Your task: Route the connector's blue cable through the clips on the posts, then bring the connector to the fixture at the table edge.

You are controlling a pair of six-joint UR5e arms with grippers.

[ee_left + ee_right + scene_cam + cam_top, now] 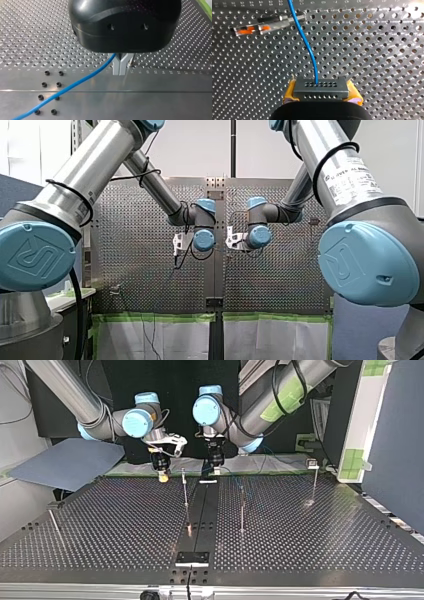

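Upper middle of the top view: my right gripper (322, 92) clamps the connector (321, 86) firmly; my left gripper (120, 70) is closed on the blue cable (75, 83), probably to guide it.

The perforated metal counter (125, 520) carries 4 thin posts (185, 490), well apart, and a black fixture plate (192, 558) at the top view's near edge, on its central strip

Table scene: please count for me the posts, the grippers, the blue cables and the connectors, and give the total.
posts: 4
grippers, my left gripper and my right gripper: 2
blue cable: 1
connector: 1
total: 8
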